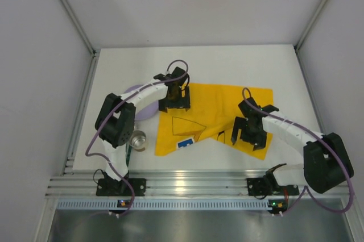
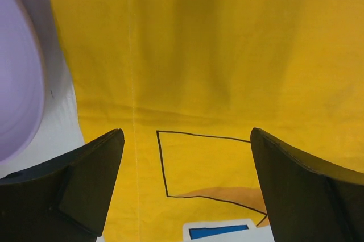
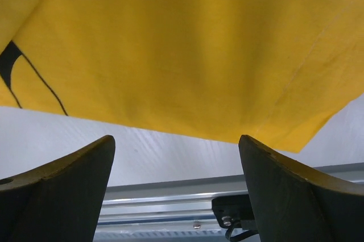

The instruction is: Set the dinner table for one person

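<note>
The dinner table [image 1: 227, 63] fills the middle of the overhead view. It is a flat, matte white rectangle with grey walls on three sides and a ribbed aluminium rail [image 1: 187, 188] along its lower edge. In this view its longer side looks to run left to right, parallel to the rail.

A yellow cloth [image 1: 219, 108] lies on it right of centre. It is thin woven fabric with soft creases, black line drawings and a small blue-and-white patch near its lower left. It is roughly four-sided and sits askew, with its long axis also left to right and its lower edge uneven.

At the cloth's upper left corner is a round, smooth lavender plate [image 1: 148, 111], partly hidden under the left arm. Below the plate, near the rail, a shiny metal cup [image 1: 138, 139] stands upright with its mouth open.

The left gripper [image 1: 173, 103] is above the cloth's upper left part. In its wrist view the dark, wedge-shaped fingers are spread wide [image 2: 186, 134] with nothing between them, and the plate's rim shows at the left edge.

The right gripper [image 1: 244, 140] is over the cloth's lower right edge. It is likewise spread and empty [image 3: 176, 140], above the cloth's hem, bare white tabletop and the rail.
</note>
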